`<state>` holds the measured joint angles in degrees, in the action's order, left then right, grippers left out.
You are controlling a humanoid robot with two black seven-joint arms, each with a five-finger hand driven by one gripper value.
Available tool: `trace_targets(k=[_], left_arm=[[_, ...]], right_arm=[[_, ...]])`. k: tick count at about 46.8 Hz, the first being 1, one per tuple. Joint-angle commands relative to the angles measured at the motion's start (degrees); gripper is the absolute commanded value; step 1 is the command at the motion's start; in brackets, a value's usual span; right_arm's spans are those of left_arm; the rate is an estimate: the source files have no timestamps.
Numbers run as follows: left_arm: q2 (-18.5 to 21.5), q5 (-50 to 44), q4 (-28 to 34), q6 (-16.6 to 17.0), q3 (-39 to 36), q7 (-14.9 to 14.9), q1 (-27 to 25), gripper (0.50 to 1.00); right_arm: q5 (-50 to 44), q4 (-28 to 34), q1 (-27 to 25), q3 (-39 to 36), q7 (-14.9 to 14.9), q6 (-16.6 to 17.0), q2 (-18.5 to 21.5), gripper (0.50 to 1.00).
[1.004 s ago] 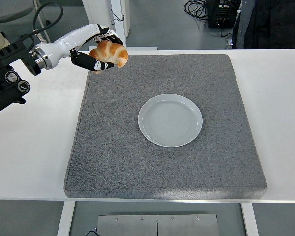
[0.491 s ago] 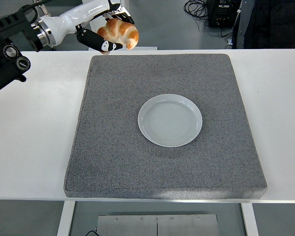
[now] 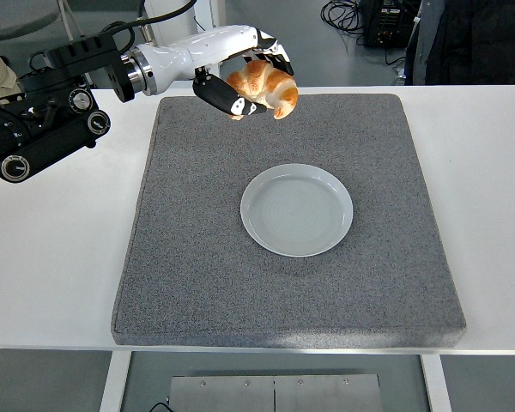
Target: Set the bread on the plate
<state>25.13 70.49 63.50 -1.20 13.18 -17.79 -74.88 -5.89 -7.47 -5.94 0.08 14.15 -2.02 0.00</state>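
Note:
A golden-brown croissant-shaped bread (image 3: 266,87) hangs in the air over the far part of the grey mat, held by my left hand (image 3: 245,79), whose fingers are curled around it. The white round plate (image 3: 297,209) lies empty near the middle of the mat, below and slightly right of the bread. My left arm reaches in from the left edge, black forearm leading to the white hand. The right arm does not show.
A thick grey foam mat (image 3: 197,257) covers most of the white table (image 3: 51,249). Dark cloth shows at the top right behind the table. Cables and equipment lie on the floor beyond.
My left hand has carried the bread to the right and nearer, from beyond the mat's far left corner to over its far middle, closer to the plate.

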Motion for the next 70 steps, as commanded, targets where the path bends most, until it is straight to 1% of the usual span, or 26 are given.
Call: trace_targets(k=[1,6,24,38,41,47,55,60,70], left_arm=[[-0.95,0.00,-0.04,-0.03,-1.31,-0.05,-0.79,0.500],[-2.62,0.00,-0.04,-0.03,-2.81,-0.23,-1.67,0.500],[-8.42,0.26,-0.74,0.06,-4.48,-0.23,-1.76,0.500],[-13.26,2.98,-2.24,0.06,-5.62,-0.32,-1.06,0.500],[-14.23,3.86,-2.94,0.14,-7.02,-0.40,-1.06,0.500],[-15.46,4.22,-4.70,0.76,-9.84,-0.58,-1.06,0.500],[-17.22,4.83,-6.54,1.11,-10.28,-0.58,-0.18,0.500],[-17.57,6.50,-7.42,2.17,-11.69,-0.58,0.96,0.500],[-18.27,6.85,-8.92,2.87,-13.27,-0.58,2.90,0.500]], right_arm=[[0.00,0.00,-0.04,0.01,0.00,0.00,0.00,1.000],[-0.09,0.00,-0.04,0.01,0.00,0.00,0.00,1.000],[0.00,0.00,-0.03,0.01,0.00,0.00,0.00,1.000],[0.00,0.00,-0.04,0.01,0.00,0.00,0.00,1.000],[0.00,0.00,-0.04,0.01,0.00,0.00,0.00,1.000],[-0.09,0.00,0.05,0.01,0.00,0.00,0.00,1.000],[0.00,0.00,-0.04,0.01,0.00,0.00,0.00,1.000],[0.00,0.00,-0.03,0.01,0.00,0.00,0.00,1.000],[0.00,0.00,-0.03,0.01,0.00,0.00,0.00,1.000]])
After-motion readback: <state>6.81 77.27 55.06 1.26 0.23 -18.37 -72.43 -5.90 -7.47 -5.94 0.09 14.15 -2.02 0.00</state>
